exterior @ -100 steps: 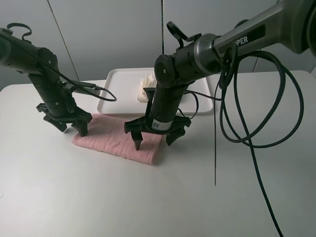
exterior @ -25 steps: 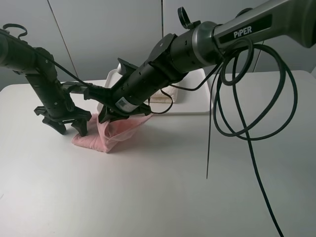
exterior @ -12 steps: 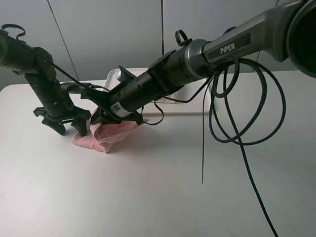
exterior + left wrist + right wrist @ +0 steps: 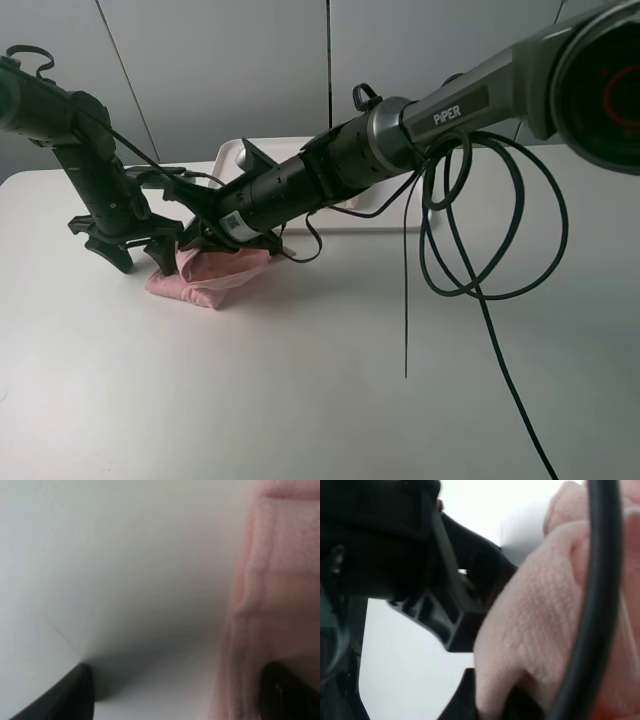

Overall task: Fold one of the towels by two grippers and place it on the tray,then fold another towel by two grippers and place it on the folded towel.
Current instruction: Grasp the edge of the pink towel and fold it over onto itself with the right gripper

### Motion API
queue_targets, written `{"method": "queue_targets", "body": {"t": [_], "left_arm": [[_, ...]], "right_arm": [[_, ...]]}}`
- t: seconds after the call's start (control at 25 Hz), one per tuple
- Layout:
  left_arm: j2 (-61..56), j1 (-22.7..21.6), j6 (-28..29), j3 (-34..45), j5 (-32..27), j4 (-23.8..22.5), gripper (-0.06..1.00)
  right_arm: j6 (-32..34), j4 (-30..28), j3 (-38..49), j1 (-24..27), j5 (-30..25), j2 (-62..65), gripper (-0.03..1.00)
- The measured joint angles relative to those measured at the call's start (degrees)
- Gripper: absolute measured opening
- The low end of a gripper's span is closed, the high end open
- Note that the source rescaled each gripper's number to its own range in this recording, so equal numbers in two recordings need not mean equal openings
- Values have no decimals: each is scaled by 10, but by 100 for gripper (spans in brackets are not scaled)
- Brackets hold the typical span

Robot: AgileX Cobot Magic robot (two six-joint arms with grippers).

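Pink terry job, second half of the task. The white tabletop (image 4: 300, 400) fills most of the overhead frame. The white tray (image 4: 290, 148) sits at upper centre, mostly behind the long right arm. I cannot make out the cream towel on it from here.

The pink towel (image 4: 215, 272) lies at centre left on the tabletop, close in front of the tray's near left corner. It is doubled over, with its upper layer humped up toward the left.

Right claw (image 4: 205, 238) reaches across the middle – jaws closed tight. By the cloth bunched at its tip in its own wrist view (image 4: 530, 620), it has the towel's carried edge pinched.

Left claw (image 4: 140, 255) is just beside it at the towel's left end. It is spread wide and holds nothing; one finger sits on pink (image 4: 280, 580), the other on bare tabletop.

Judged step: folding the pink towel in half, right end onto left end.

To do it well:
- Bring the pinched edge down low before letting go, so the top layer lies flat and not in a hump.
- Line the carried edge up flush with the end under the left claw.
- Mind the gap – the two claws are nearly touching, so a clash is the main risk.
- Left claw could press the lower layer so it does not drag.
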State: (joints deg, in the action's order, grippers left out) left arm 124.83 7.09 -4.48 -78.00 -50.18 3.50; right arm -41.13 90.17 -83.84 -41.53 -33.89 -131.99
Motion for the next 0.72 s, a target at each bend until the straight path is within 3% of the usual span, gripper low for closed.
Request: {"method": "queue_targets", "body": {"t": [0.32,0.72], "left_arm": [[1,-38,-25,-4,-21,37,88],[1,-39,-32,-4,-21,43,88]], "right_arm": [[-11,50,0,0,2,-24,3],[-56,94,-1,0,15,-26,3]]}}
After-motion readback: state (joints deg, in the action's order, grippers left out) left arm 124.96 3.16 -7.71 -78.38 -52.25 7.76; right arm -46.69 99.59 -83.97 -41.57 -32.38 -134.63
